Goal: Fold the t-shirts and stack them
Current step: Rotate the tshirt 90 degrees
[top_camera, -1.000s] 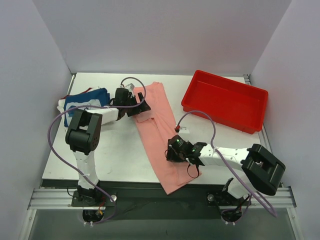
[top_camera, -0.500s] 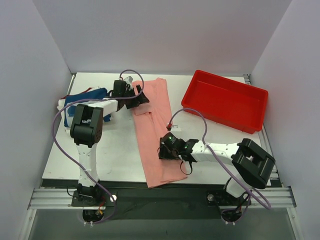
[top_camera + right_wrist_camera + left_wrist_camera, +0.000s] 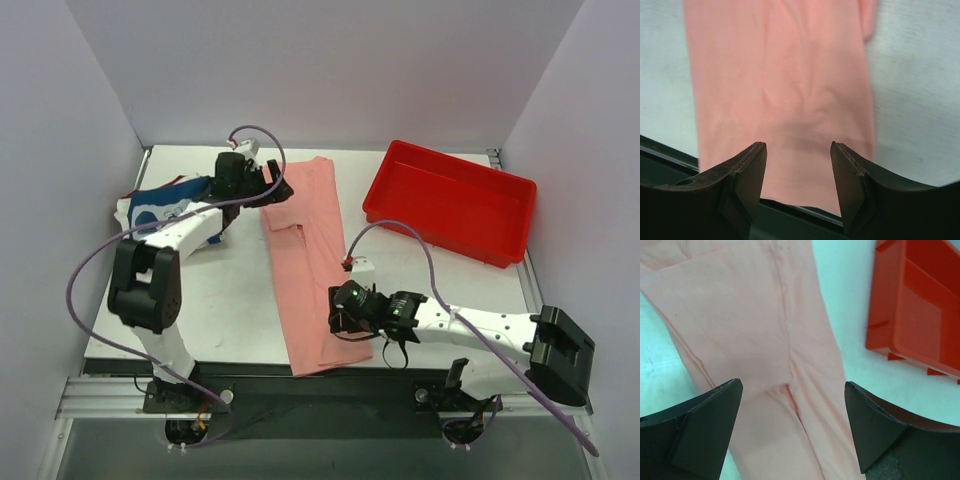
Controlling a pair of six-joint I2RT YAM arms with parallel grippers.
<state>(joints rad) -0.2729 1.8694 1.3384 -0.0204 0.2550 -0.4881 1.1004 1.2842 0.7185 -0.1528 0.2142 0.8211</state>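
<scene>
A salmon-pink t-shirt [image 3: 305,260] lies folded into a long narrow strip, running from the back of the table to its front edge. My left gripper [image 3: 275,187] hovers open by the strip's far left end. In the left wrist view the pink cloth [image 3: 740,315] lies below the wide open left gripper [image 3: 791,390]. My right gripper [image 3: 340,322] is open above the near end. In the right wrist view nothing is between the right gripper's [image 3: 797,150] fingers, and the pink hem [image 3: 780,75] lies beneath. A navy blue t-shirt [image 3: 160,200] with white print sits at the far left.
A red plastic tray [image 3: 465,162] stands at the back right, its corner also visible in the left wrist view [image 3: 920,305]. White and red cloth edges [image 3: 125,210] poke out beside the navy shirt. The pink strip's near end hangs slightly over the table's front edge [image 3: 670,150].
The strip's near end swung left and now lies straighter. My right gripper has opened wider and shifted slightly nearer. The left gripper rose higher above the table, staying open.
</scene>
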